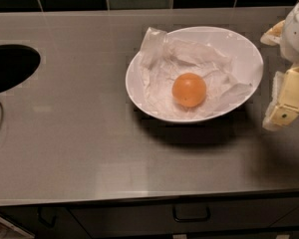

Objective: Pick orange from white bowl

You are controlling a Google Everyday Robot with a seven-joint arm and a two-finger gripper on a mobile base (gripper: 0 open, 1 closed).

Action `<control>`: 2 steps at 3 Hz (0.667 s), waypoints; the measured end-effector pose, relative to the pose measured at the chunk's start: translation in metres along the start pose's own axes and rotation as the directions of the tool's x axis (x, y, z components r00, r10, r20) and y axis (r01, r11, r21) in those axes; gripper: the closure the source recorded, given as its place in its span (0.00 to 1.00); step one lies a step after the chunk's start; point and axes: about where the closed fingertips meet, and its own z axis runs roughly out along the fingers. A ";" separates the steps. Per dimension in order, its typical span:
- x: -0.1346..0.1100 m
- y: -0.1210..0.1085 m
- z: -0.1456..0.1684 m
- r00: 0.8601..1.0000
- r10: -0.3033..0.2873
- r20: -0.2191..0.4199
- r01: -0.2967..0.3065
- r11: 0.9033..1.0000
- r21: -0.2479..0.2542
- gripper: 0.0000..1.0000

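**Q:** Where is the gripper shown, and how are its fingers set?
**A:** It is shown at the right edge, just beside the bowl. The fingers are spread, and nothing is held.
**Q:** Where is the orange found?
**A:** It is seated on crumpled paper near the middle of the bowl, which is carried by the grey surface. A black sink opening is seen far left, well apart.

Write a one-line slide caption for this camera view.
An orange lies on crumpled paper in a white bowl on a counter; the open gripper hovers beside the bowl.
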 end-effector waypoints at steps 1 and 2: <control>0.000 0.000 0.000 1.000 0.000 0.000 0.000 1.000 0.000 0.00; -0.026 -0.004 0.023 0.999 -0.018 0.047 0.019 1.000 -0.019 0.00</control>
